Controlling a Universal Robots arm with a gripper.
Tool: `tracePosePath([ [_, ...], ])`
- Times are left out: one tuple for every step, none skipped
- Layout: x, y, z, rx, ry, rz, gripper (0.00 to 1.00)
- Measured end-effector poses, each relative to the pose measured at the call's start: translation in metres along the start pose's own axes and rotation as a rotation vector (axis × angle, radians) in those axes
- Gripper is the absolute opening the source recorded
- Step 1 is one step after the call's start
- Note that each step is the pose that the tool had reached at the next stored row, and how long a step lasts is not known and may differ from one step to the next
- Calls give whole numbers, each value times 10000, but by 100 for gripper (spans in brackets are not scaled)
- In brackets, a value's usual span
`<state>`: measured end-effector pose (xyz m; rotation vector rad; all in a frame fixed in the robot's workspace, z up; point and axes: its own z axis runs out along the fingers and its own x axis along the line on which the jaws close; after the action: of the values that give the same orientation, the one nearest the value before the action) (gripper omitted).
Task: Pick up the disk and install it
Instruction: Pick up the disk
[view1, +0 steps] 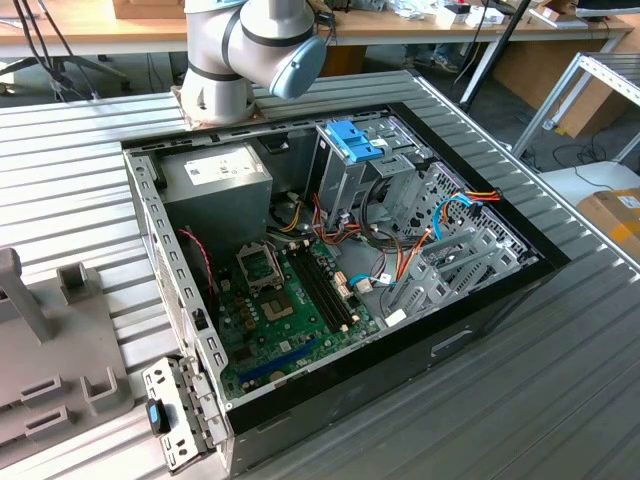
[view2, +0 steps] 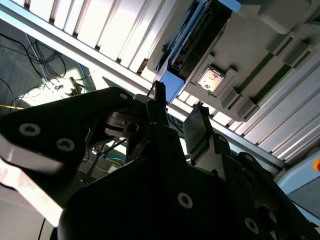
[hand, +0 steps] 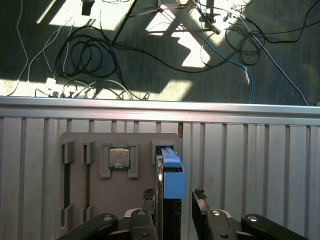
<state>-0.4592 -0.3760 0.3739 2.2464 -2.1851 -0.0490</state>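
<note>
The disk (hand: 170, 172) is a black drive with a bright blue rail. It stands on edge in a slot of a grey holder block (hand: 95, 187). In the first wrist view my gripper (hand: 174, 200) is open, one finger on each side of the disk's near end. One fingertip (hand: 149, 197) is close against the disk and the other (hand: 200, 200) stands a little off it. In the second wrist view the disk (view2: 200, 37) lies just beyond the open gripper (view2: 177, 107).
An open computer case (view1: 150, 200) sits on the ribbed metal table, with a grey drive cage topped by a blue latch (view1: 352, 140). The arm's base (view1: 240, 50) stands behind the case. A processor chip (hand: 119, 158) rests in the holder block. Cables lie on the floor past the table edge (hand: 160, 105).
</note>
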Motion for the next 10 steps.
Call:
tracePosePath([
  [0,0,1,0,0,0,42],
  [0,0,1,0,0,0,42],
  [0,0,2,0,0,0,42],
  [0,0,2,0,0,0,42],
  [0,0,2,0,0,0,42],
  [0,0,3,0,0,0,42],
  [0,0,3,0,0,0,42],
  [0,0,5,1,0,0,42],
  [0,0,6,1,0,0,42],
  [0,0,8,1,0,0,42],
])
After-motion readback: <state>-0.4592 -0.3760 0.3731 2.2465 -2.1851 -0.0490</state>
